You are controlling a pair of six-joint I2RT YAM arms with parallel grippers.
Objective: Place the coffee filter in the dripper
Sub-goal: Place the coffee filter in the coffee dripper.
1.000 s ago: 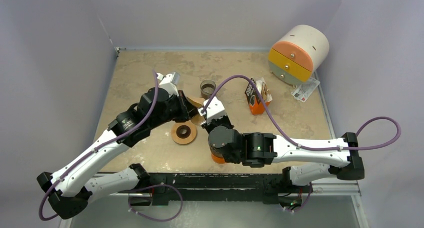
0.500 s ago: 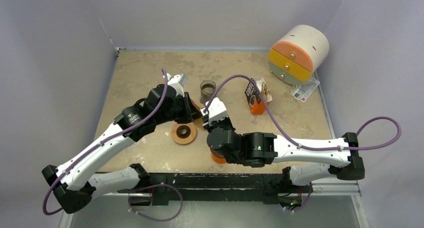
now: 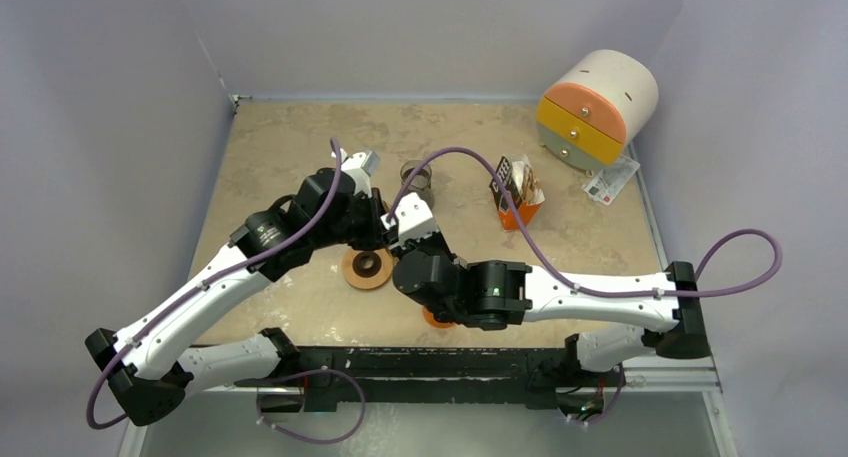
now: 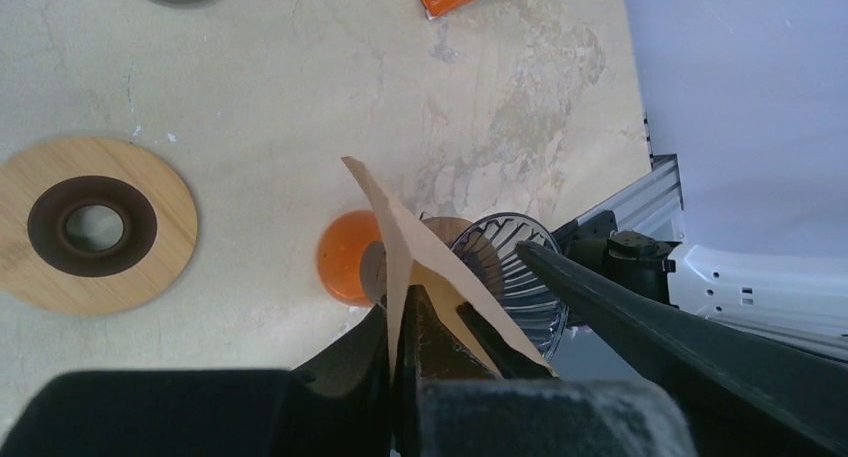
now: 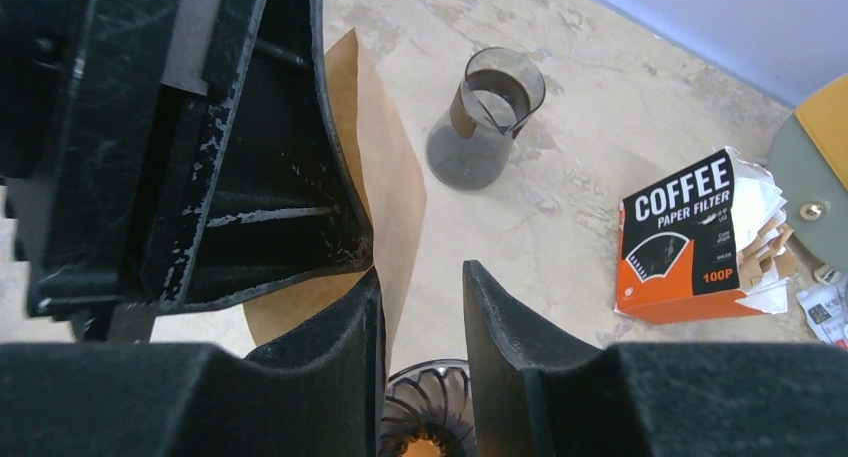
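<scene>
The dripper (image 4: 515,277) stands near the table's (image 3: 280,147) front edge, hemmed by both arms. Bare tabletop stretches left of the wooden ring (image 4: 140,192). The left gripper (image 4: 410,312), reaching rightward, pinches the coffee filter (image 5: 385,167) on edge over the dripper. The right gripper (image 5: 422,277) noses in beside the paper, jaws narrowly apart, gripping nothing.

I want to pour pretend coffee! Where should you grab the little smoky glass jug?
Probably the narrow neck of the smoky glass jug, at its brown collar, coming from above: it stands upright and the belly below flares wider.
</scene>
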